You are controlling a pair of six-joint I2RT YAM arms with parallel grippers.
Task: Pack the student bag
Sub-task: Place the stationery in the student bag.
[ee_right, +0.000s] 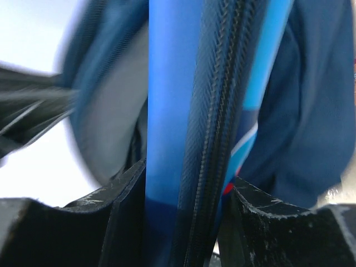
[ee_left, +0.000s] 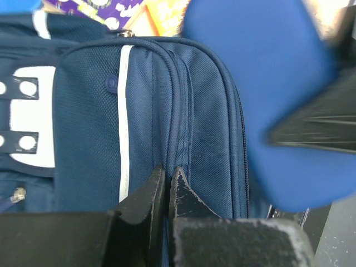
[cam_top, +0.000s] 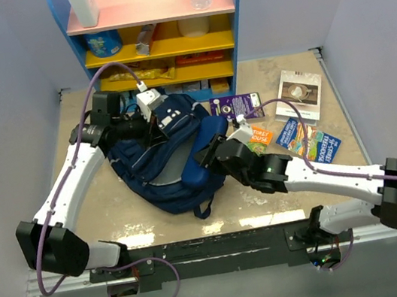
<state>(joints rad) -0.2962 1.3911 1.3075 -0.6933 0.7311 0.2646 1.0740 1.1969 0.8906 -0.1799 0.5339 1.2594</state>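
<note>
The student bag (cam_top: 158, 172), a navy backpack with a thin light stripe (ee_left: 125, 117), lies mid-table with its main compartment gaping toward the right. My left gripper (cam_top: 154, 131) (ee_left: 167, 173) is shut, pinching a fold of the bag's top fabric (ee_left: 183, 111). A brighter blue oblong zip case (cam_top: 205, 153) (ee_left: 261, 83) (ee_right: 172, 111) lies across the bag's opening. My right gripper (cam_top: 216, 151) (ee_right: 183, 186) straddles this case with its jaws apart. The left finger (ee_right: 125, 194) rests against the case, and a thin gap shows beside the right finger (ee_right: 253, 208).
A blue shelf unit (cam_top: 237, 28) with snacks and bottles stands at the back. Right of the bag lie a purple box (cam_top: 235, 104), a white book (cam_top: 298, 94), an orange booklet (cam_top: 260, 136) and colourful leaflets (cam_top: 312, 141). Walls close in the table's sides.
</note>
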